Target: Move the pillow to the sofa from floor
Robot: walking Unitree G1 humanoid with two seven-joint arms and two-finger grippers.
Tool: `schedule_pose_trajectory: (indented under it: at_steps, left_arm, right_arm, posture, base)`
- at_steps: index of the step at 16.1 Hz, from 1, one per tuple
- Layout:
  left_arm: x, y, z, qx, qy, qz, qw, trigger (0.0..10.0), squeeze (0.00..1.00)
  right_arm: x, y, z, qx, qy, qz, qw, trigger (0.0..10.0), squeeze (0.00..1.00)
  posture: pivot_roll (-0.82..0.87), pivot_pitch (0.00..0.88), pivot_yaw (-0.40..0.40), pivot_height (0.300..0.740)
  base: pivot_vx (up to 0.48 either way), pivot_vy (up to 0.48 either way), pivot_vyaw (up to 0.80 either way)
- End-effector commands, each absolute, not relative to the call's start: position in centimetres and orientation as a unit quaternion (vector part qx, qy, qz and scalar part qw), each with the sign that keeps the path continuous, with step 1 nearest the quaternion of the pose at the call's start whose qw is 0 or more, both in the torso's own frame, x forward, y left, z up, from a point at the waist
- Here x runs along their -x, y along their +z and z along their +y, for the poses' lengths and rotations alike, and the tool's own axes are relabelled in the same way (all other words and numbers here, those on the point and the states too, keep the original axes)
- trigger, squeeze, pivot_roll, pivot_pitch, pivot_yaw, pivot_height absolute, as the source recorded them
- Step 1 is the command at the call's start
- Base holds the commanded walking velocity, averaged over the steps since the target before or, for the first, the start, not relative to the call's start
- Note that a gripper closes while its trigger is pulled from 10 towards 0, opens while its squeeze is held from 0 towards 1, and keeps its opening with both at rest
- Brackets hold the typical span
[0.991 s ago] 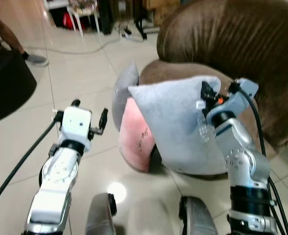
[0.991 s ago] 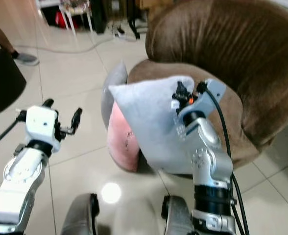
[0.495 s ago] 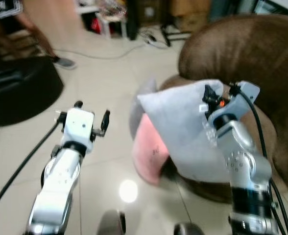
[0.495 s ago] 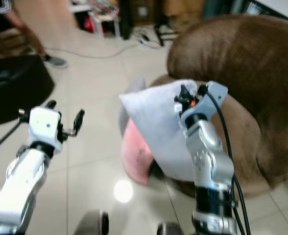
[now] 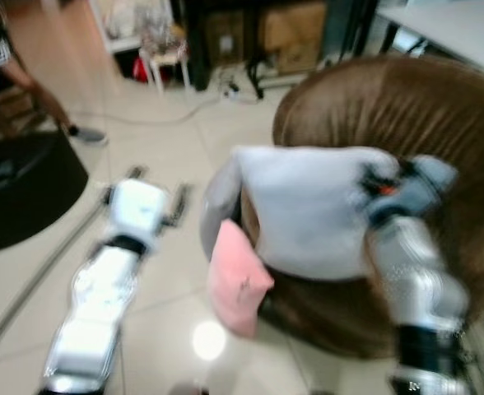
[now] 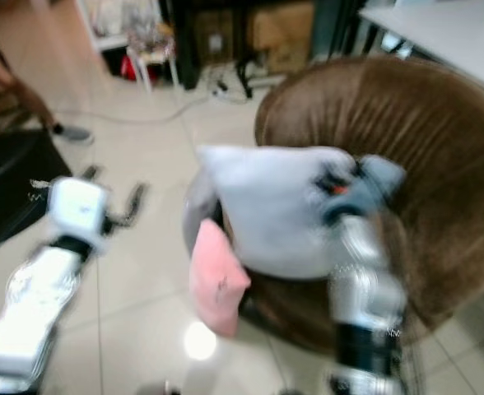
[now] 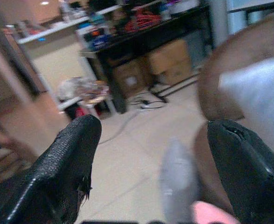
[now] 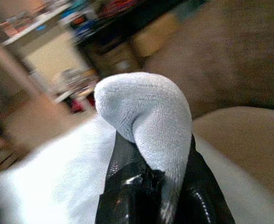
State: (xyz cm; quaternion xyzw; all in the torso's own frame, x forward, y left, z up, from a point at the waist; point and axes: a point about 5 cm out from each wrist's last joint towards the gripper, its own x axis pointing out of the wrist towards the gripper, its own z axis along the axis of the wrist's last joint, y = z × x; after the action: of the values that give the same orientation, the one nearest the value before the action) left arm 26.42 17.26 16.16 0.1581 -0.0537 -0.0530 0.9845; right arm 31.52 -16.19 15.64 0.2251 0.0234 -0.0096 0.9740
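**Nearly over the seat: carry the pillow farther in before letting go**

Right now I have the right gripper (image 8: 146, 186) clenched on 1 corner of the grey pillow (image 5: 308, 206), its 2 black fingers pinching a bunched fold of the fabric. The pillow hangs off the floor at the near-left edge of the brown sofa (image 5: 407, 115), its body draped over the seat's front rim. The left gripper (image 7: 151, 172) floats to the left over the tiled floor (image 5: 143, 329), fingers spread wide and empty.

The head views are blurred, so I would let them settle before judging depth. A pink cushion (image 5: 235, 280) and another grey one (image 5: 217, 206) lean against the sofa's near-left side, just below my load. My judgement: push the right arm farther right and deeper toward the backrest, so that most of the pillow sits over the seat. Release too early and it may slide down onto those 2.
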Motion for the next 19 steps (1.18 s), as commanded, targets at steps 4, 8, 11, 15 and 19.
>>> schedule_pose_trajectory:
  at_steps: [4,8,11,15,19]
  left_arm:
    - [-26.5,15.7,17.0,-0.16,-0.066,-0.043,0.984,10.0,0.0]
    - [-26.5,15.6,17.2,-0.161,-0.068,-0.043,0.984,10.0,0.0]
    - [-26.7,15.8,17.3,-0.146,-0.057,-0.044,0.987,10.0,0.0]
    - [-26.9,15.9,17.5,-0.16,-0.047,-0.046,0.985,10.0,0.0]
    - [-26.7,16.2,17.6,-0.148,-0.053,-0.055,0.986,10.0,0.0]
  right_arm:
    - [-31.5,17.0,-16.2,-0.224,-0.004,-0.01,0.975,10.0,0.0]
    - [-31.3,16.7,-15.0,-0.218,0.038,-0.004,0.975,10.0,0.0]
    - [-31.3,16.1,-15.0,-0.209,0.028,0.011,0.977,10.0,0.0]
    - [-31.3,15.9,-15.1,-0.209,0.027,0.014,0.977,10.0,0.0]
    - [-31.2,15.4,-14.9,-0.21,0.026,0.024,0.977,10.0,0.0]
  posture:
    - [-0.05,0.0,0.058,0.74]
    - [-0.06,0.0,0.066,0.74]
    - [-0.06,0.0,0.068,0.74]
    - [-0.05,0.0,0.061,0.74]
    - [-0.04,0.0,0.058,0.74]
  base:
    - [0.0,0.0,0.0]
    - [0.0,0.0,0.0]
    - [0.0,0.0,-0.78]
    - [0.0,0.0,-0.79]
    - [0.0,0.0,-0.79]
